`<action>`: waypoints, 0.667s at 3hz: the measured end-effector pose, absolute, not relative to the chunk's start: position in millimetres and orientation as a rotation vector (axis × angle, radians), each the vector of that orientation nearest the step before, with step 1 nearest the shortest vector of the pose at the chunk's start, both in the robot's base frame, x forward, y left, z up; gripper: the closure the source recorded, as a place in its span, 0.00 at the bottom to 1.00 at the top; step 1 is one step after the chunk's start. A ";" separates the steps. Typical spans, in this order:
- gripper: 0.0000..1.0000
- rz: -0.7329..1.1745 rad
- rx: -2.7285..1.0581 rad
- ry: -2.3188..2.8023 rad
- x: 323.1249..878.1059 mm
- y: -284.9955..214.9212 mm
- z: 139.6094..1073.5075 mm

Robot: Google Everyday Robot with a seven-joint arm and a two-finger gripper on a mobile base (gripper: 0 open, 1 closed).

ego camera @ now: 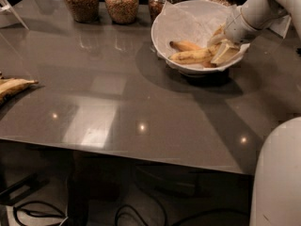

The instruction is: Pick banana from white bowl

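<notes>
1. Your gripper (221,47) sits low inside the white bowl (159,28), at the right end of the banana (190,56). You cannot tell from here whether it is spread or clamped on the fruit.
2. The banana lies on the bowl's floor, close against a shorter orange banana (184,45). A hold so near the tip could slip or drag the neighbour.
3. The paper lining (181,20) may snag and lift, shifting the bowl on the table (117,102).

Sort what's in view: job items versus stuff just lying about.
Job: speckled banana, white bowl, gripper down in the bowl at that banana's right end.
Lying about: shorter orange banana in bowl, browned banana at table's left edge, brown-filled glass jars at back.
</notes>
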State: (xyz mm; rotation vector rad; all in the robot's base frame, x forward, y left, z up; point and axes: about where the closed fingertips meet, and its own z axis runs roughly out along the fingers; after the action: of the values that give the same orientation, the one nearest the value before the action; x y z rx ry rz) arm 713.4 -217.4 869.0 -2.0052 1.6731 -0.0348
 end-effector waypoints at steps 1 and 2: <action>0.89 -0.028 -2.011 1.658 712.6 -215.2 871.1; 1.00 -0.029 -2.010 1.649 712.0 -214.2 875.1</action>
State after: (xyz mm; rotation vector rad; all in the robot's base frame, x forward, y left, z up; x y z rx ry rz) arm 712.0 -214.2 875.1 -2.0100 1.6487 -0.0292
